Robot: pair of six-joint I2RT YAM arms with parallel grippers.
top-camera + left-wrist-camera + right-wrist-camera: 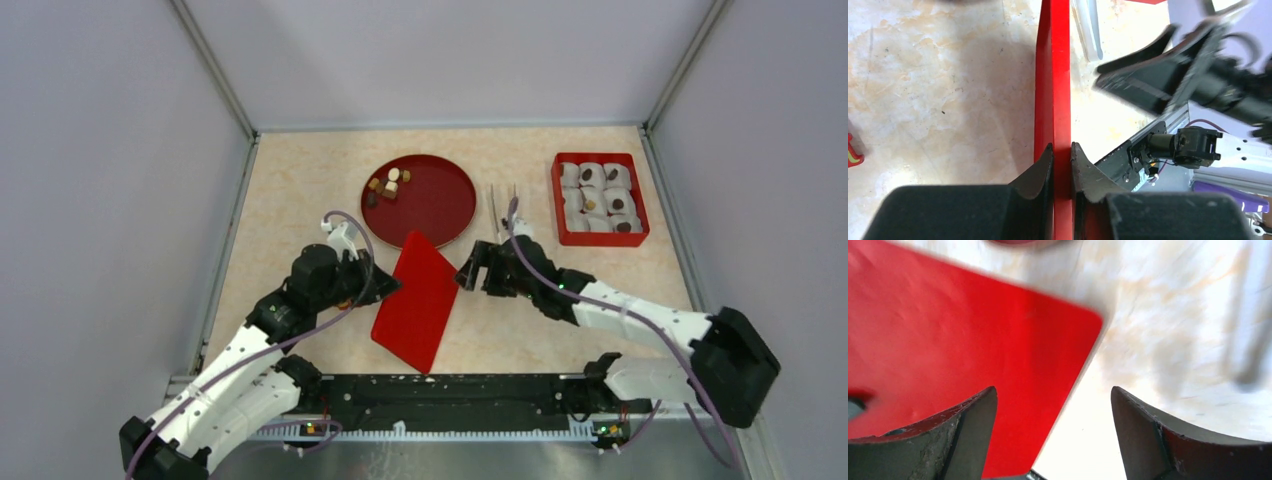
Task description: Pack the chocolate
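Several chocolate chunks point(385, 186) lie in a loose cluster on the red round plate point(440, 210), dark and tan with a pale one among them. At the far right, the red box point(555, 195) holds white paper cups point(571, 176). About five of them show a chunk inside, and the rest look empty from above (too small to be sure). The left gripper point(1062, 152) is clamped on the edge of the flat red lid point(1053, 75), which seems raised at a slant off the table point(300, 180) between the two arms. The right gripper point(1053, 392) hangs with jaws spread wide at the lid's other edge, gripping nothing. Tweezers point(503, 212) lie between plate and box. By my reading, the plate's chunks stay where they are as that lid goes on.
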